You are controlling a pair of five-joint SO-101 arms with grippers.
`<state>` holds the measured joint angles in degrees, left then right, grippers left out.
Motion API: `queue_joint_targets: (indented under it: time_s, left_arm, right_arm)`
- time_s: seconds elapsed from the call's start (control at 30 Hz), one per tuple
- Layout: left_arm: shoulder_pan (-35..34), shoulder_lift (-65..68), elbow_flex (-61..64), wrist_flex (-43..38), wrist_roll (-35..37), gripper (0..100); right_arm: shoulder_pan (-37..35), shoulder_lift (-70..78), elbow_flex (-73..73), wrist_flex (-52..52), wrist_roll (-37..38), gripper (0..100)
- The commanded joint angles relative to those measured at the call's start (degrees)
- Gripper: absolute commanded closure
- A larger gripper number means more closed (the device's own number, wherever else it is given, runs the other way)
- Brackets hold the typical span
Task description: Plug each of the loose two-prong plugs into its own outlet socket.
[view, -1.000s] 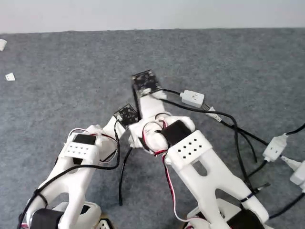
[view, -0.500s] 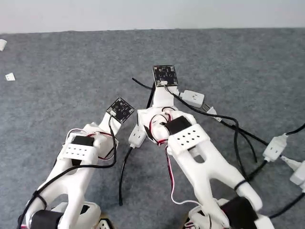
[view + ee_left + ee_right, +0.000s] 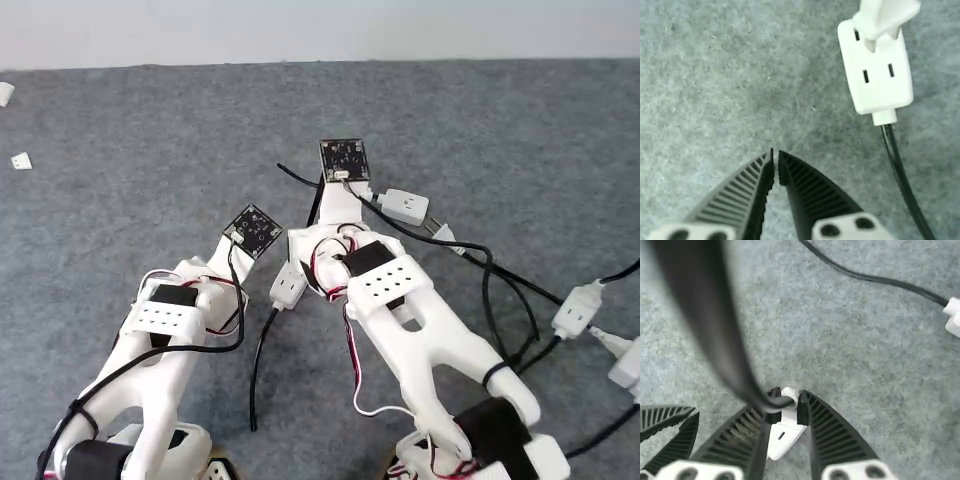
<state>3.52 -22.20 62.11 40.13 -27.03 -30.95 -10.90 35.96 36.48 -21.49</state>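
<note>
The right gripper (image 3: 788, 394) is pinching a white plug (image 3: 782, 432) between its fingers. The plug's black cord (image 3: 715, 325) is rising from the fingertips past the camera, and the prongs are showing, pointing down. The left gripper (image 3: 775, 152) is hanging left of it, fingers pressed together on nothing, over the grey table (image 3: 150, 120).

The socket block (image 3: 288, 287) is lying flat between the two arms, near and left of the right wrist and just right of the left wrist. Its long axis is running near to far, slots facing up, with its own cable (image 3: 900, 170) trailing toward the near edge. The right arm is sitting nearer to it. A second socket block (image 3: 405, 205) is lying just right of the right wrist.

On this reading, the plug is already prongs-down over the block, needing only to line up with the slots and be pushed down.
</note>
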Motion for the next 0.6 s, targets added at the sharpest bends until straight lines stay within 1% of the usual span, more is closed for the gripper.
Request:
queue_joint_targets:
  time_s: [0.0,0.23,0.57]
  left_arm:
    - [-0.53,-1.85,-0.4,-1.05,-1.32,99]
    - [-0.53,-1.85,-0.48,-0.35,-1.67,99]
    - [-0.53,-1.85,-0.48,-0.35,-1.76,99]
  right_arm:
    - [0.75,0.31,-0.53,-3.03,-0.53,99.1]
    - [0.75,1.89,-0.79,-3.74,-0.53,99.1]
    - [2.77,2.07,-0.62,-3.74,-0.53,99.1]
